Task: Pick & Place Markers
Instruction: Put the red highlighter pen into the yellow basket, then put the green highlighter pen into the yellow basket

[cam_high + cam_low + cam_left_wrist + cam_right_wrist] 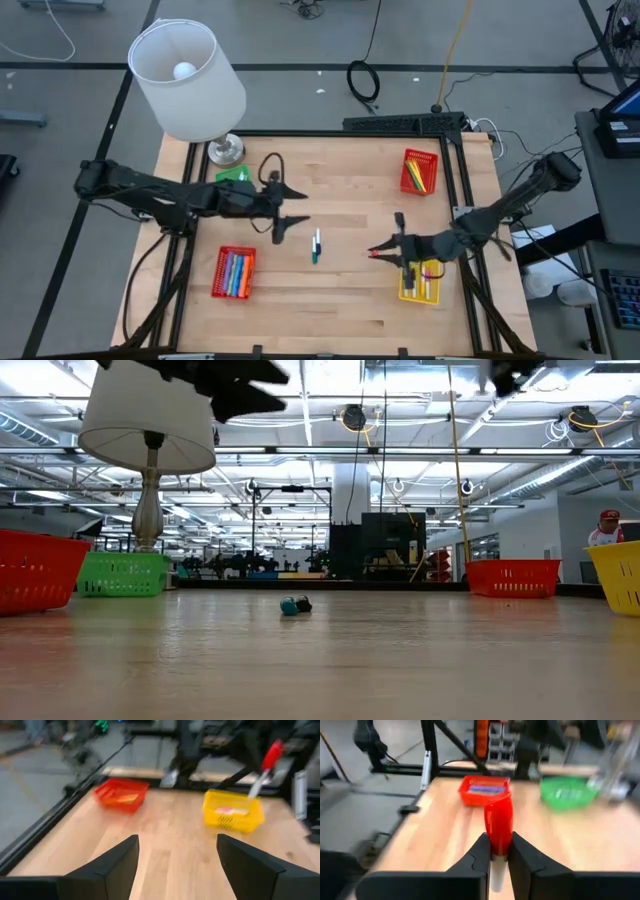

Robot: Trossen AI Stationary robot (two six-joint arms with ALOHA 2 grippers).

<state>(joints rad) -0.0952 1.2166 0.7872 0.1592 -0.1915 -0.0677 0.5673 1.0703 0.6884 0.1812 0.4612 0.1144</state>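
Note:
My right gripper [383, 250] is shut on a red-capped marker with a white barrel [498, 822], held above the table just left of the yellow basket [420, 282]. Two loose markers [316, 245] lie side by side on the wood at the table's middle, and their ends show in the low view [295, 604]. My left gripper [300, 207] is open and empty, above the table to the left of the loose markers. Its fingers spread wide in the left wrist view [175, 850]. That view also shows the held marker [270, 757] farther off. My right gripper pinches the marker between its two fingers [479, 851], at the lower end of the red cap where the white barrel [497, 872] begins. The fingers come from the table's right and cross the marker, nearly level. The red cap [498, 815] points up above the fingers, with the white barrel below. The marker is clear of the table.
A red basket [234, 272] with several markers is at near left. A green basket [232, 175] is under my left arm. A red basket [420, 171] is at far right. A white-shaded lamp [190, 80] stands at the far left corner. A person [605, 528] is beyond the table.

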